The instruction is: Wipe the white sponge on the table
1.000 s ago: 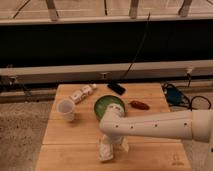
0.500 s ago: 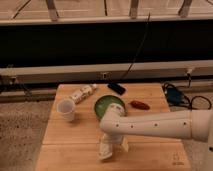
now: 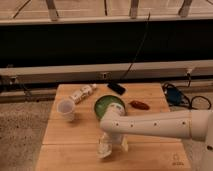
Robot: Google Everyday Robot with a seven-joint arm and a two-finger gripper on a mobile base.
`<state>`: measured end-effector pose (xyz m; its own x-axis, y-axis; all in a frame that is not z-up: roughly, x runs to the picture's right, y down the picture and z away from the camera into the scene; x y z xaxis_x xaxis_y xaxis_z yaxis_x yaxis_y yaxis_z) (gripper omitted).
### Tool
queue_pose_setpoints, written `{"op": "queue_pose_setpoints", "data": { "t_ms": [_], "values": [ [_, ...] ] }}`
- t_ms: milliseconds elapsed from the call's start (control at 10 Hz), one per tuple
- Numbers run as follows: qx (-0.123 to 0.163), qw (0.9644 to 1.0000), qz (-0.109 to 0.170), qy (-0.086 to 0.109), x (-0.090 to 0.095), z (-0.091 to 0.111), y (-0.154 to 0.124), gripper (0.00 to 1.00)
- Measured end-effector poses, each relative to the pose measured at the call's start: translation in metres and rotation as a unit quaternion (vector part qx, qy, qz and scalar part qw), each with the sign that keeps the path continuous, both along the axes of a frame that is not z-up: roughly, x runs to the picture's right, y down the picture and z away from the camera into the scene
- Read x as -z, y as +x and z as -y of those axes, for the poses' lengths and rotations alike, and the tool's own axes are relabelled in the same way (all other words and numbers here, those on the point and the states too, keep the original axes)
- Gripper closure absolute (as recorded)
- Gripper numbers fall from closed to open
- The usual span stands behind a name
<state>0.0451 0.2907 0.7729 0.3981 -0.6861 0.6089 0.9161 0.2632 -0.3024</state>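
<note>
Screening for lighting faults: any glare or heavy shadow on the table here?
Camera view: the table is evenly lit, no glare; only soft shadows beside the cup and under the gripper, low over the front planks; the dark band behind is unlit.

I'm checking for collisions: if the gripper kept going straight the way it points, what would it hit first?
The gripper, low over the near planks of the table, points downward. It would probably meet the white sponge at its tip first, then the table. Whether they already touch is unclear.
</note>
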Motion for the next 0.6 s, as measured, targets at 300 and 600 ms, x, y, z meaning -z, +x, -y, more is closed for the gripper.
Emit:
{"op": "queue_pose_setpoints", "data": {
  "t_ms": [300,600],
  "values": [
    [0.000,1.0000,0.002,-0.003,-0.0021,-0.0008,-0.0013,0.20],
    [0.001,1.0000,0.005,-0.006,-0.0047,-0.0007,-0.0039,0.20]
  ]
}}
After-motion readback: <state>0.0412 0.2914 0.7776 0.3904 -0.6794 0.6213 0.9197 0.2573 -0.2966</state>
